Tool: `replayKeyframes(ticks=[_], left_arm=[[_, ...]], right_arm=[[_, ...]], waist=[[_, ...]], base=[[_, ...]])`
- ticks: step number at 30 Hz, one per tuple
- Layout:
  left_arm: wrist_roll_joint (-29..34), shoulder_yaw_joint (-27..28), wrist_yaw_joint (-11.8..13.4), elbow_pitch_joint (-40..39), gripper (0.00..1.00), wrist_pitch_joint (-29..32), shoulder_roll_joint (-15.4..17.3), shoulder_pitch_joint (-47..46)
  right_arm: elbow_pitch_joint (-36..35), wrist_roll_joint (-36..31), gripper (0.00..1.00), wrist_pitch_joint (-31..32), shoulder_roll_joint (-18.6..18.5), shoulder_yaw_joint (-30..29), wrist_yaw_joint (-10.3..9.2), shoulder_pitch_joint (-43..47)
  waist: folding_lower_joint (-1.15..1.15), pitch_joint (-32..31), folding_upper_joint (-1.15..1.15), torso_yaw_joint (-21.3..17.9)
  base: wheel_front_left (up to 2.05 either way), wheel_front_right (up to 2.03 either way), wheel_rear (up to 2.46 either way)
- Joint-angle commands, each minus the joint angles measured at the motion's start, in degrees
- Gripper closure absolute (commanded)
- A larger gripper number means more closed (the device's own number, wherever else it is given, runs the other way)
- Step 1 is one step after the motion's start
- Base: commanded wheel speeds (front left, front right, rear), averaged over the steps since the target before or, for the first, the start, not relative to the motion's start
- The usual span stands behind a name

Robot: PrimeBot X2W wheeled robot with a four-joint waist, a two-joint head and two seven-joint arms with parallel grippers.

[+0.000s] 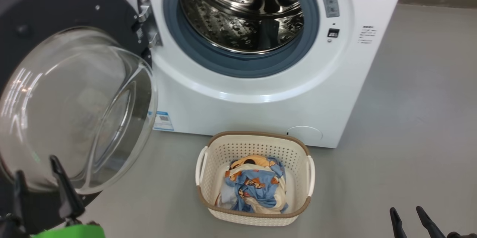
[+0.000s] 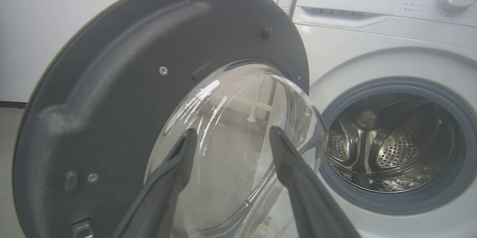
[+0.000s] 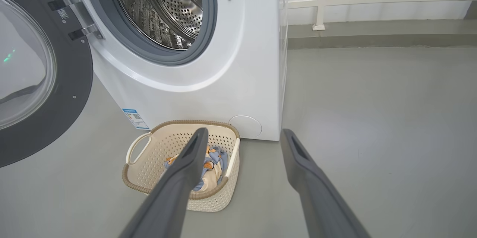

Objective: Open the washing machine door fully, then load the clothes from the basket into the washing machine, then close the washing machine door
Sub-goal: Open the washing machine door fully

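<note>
**A:** What could go wrong from here?

**B:** The left gripper (image 2: 231,130) stands wide and holds nothing. The door (image 2: 111,100) is swung open, its glass bowl just ahead of the fingertips. A careless turn could knock the glass and swing the door back across the drum (image 2: 395,148).

**A:** And the right?

**B:** The right gripper (image 3: 244,130) is also wide and empty. The basket (image 3: 220,200) sits on the floor ahead of and below its jaws, off toward 1 finger's side and well apart. The clothes (image 3: 214,161) lie heaped low inside. A steep reach might catch the rim or a handle. A shallow pinch might trail cloth over the floor short of the machine (image 3: 208,92).
</note>
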Motion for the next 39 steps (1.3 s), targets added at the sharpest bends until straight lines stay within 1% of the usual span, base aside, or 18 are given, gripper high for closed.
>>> replayKeyframes(ticks=[1, 5, 7, 12, 14, 17, 21, 25, 32, 39], left_arm=[[0.43, 1.61, -0.12, -1.77, 0.0, -0.3, 1.06, -0.78], [0.55, 0.36, -2.15, -1.88, 0.0, -0.3, 1.06, 1.27], [1.0, 0.61, -3.01, -1.45, 0.0, -0.3, 1.05, 2.55], [-0.33, 0.7, -5.21, 0.18, 0.0, -0.3, 1.05, 5.94], [-0.63, 0.48, -5.39, 0.67, 0.0, -0.3, 1.05, 7.42], [-1.25, -0.41, -4.74, 1.01, 0.0, -0.3, 1.05, 8.98], [-1.32, -1.9, -4.46, 1.03, 0.0, -0.3, 1.05, 10.13], [-1.34, -2.98, -4.99, 1.16, 0.0, -0.3, 1.05, 11.2], [-1.48, -1.63, -5.13, 0.5, 0.0, -0.3, 1.05, 14.28], [-1.79, -1.61, -5.33, 0.12, 0.0, -0.3, 1.05, 15.4]], right_arm=[[-1.47, -0.65, 0.0, -0.69, -0.99, 1.35, 0.09, -2.29], [-2.25, -1.13, 0.0, -0.69, -0.94, 1.49, 0.09, -3.17], [-2.65, -1.31, 0.0, -0.69, -0.97, 1.72, 0.09, -3.64], [-3.41, -1.69, 0.0, -0.69, -1.09, 2.89, 0.09, -4.49], [-3.73, -1.74, 0.0, -0.69, -1.15, 3.11, 0.09, -4.67], [-3.8, -1.56, 0.0, -0.69, -1.47, 3.72, 0.09, -4.95], [-4.0, -1.36, 0.0, -0.69, -1.61, 3.73, 0.09, -4.83], [-3.9, -1.37, 0.0, -0.69, -1.59, 3.6, 0.09, -4.65], [-4.14, -1.95, 0.0, -0.69, -1.45, 3.14, 0.09, -4.03], [-4.6, -2.71, 0.0, -0.69, -1.63, 2.58, 0.09, -3.33]], waist=[[0.0, -0.58, 0.0, -1.15], [0.0, -0.77, 0.0, -3.78], [0.0, -0.73, 0.0, -5.28], [0.0, -0.57, 0.0, -8.97], [0.0, -0.46, 0.0, -10.24], [0.0, -0.35, 0.0, -11.71], [0.0, -0.37, 0.0, -12.52], [0.0, -0.79, 0.0, -12.93], [0.0, -1.68, 0.0, -13.18], [0.0, -2.03, 0.0, -11.94]], base=[[0.0, 0.0, 0.0], [0.0, 0.0, 0.0], [0.0, 0.0, 0.0], [0.0, 0.0, 0.0], [0.0, 0.0, 0.0], [0.0, 0.0, 0.0], [0.0, 0.0, 0.0], [0.0, 0.0, 0.0], [0.0, 0.0, 0.0], [0.0, 0.0, 0.0]])
